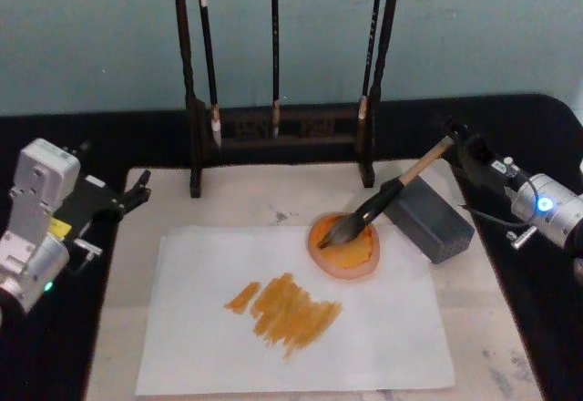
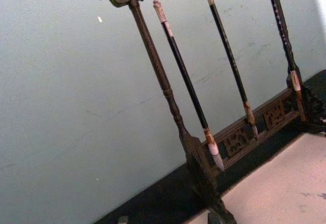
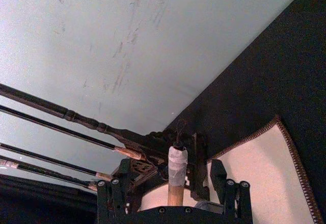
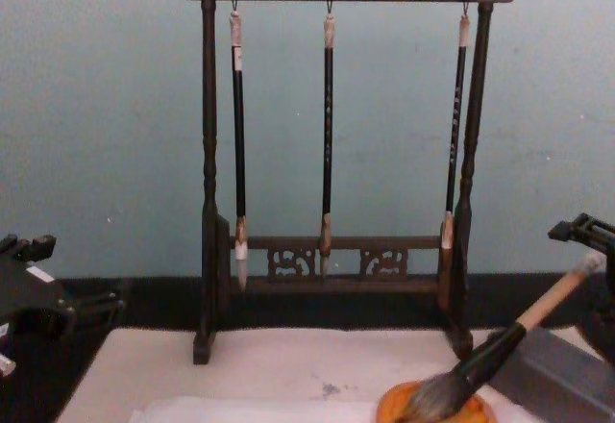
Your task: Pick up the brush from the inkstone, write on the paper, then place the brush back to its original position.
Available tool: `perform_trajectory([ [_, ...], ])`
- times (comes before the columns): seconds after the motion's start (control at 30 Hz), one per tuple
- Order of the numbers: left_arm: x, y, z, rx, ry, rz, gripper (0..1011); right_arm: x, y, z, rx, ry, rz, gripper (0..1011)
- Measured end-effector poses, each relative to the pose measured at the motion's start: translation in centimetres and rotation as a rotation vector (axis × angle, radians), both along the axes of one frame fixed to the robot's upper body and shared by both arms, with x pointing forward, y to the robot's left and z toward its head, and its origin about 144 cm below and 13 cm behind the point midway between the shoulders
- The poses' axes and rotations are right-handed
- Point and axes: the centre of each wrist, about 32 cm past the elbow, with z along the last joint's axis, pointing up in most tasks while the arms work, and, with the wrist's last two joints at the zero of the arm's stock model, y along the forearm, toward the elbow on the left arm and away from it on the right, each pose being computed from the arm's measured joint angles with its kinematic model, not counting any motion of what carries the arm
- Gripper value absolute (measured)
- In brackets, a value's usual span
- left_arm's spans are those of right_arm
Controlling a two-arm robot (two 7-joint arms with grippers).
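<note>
At right of frame we see the brush (image 1: pixel 393 193) end between our right gripper's (image 1: pixel 453 133) released fingers (image 3: pixel 218 175).

- The brush (image 1: pixel 378 202): tan wooden handle, glossy black ferrule, bushy hair tip.
- The paper (image 1: pixel 291 328): thin, matt white.
- Mat (image 1: pixel 510 365): beige felt, stitched edge.
- Rack (image 4: pixel 336 135): dark carved wood.
</note>
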Motion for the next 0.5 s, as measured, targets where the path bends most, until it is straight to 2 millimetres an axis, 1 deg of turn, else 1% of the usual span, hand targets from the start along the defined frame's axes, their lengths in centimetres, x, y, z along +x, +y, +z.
perform_trajectory([
  [0.5,0.00,0.00,0.00,0.000,0.000,0.000,1010,0.00,0.00,0.00,0.000,0.000,0.000,1000],
])
